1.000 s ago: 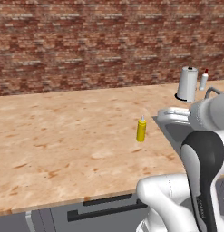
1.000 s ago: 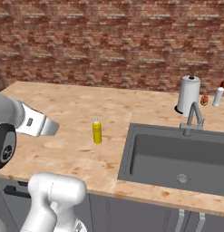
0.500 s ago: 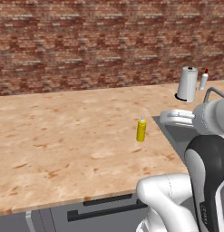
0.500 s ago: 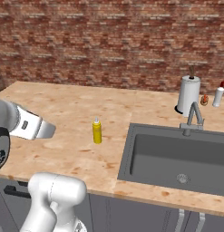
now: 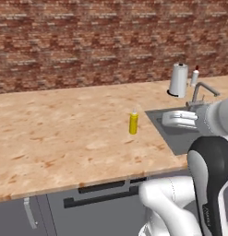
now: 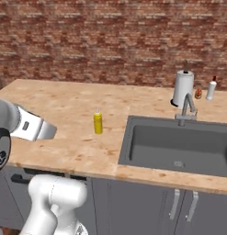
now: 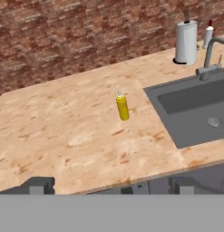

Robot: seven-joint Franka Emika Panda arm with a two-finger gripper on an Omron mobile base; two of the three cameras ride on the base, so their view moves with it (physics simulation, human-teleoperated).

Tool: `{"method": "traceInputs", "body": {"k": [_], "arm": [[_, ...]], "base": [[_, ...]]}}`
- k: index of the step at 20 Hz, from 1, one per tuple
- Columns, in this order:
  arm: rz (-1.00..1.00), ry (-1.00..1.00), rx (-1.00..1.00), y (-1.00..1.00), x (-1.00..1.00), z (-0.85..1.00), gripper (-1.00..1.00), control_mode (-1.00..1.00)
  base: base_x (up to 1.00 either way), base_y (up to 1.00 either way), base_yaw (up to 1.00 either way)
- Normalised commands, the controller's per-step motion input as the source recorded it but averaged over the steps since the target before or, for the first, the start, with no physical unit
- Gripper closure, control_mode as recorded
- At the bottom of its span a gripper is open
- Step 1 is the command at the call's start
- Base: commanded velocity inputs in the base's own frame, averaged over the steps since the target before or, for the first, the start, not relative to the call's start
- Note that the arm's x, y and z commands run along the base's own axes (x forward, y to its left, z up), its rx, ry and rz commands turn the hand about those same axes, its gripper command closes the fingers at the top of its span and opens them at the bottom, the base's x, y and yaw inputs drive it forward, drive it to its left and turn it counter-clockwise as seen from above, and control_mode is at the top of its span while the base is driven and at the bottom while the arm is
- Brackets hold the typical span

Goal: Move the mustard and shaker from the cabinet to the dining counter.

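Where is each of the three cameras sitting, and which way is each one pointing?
Left base view: behind the arm's left, looking down over the dining counter at the mustard; white arm lower right.
Right base view: behind its right, facing the sink; arm lower left.
Hand view: looks along the open end effector.
All share the mustard, sink and brick wall.

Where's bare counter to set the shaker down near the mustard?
Wide bare wood lies left of the mustard and behind it up to the brick wall. Its right is narrower, bordered by the sink. The far right corner is crowded: paper towel roll, bottles.
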Motion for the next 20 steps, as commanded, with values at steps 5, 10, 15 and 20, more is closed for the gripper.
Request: {"method": "traceInputs", "body": {"k": [5, 10, 15, 20], "arm": [[0.0, 0.0, 0.0, 0.0, 0.0, 0.0, -1.0, 1.0], [0.0, 0.0, 0.0, 0.0, 0.0, 0.0, -1.0, 1.0], [0.0, 0.0, 0.0, 0.0, 0.0, 0.0, -1.0, 1.0], [0.0, 0.0, 0.0, 0.0, 0.0, 0.0, -1.0, 1.0]], "base": [[-0.49, -0.48, -0.44], [-0.1, -0.58, -0.78], [0.0, -0.39, -0.91], [0.0, -0.56, -0.86]]}}
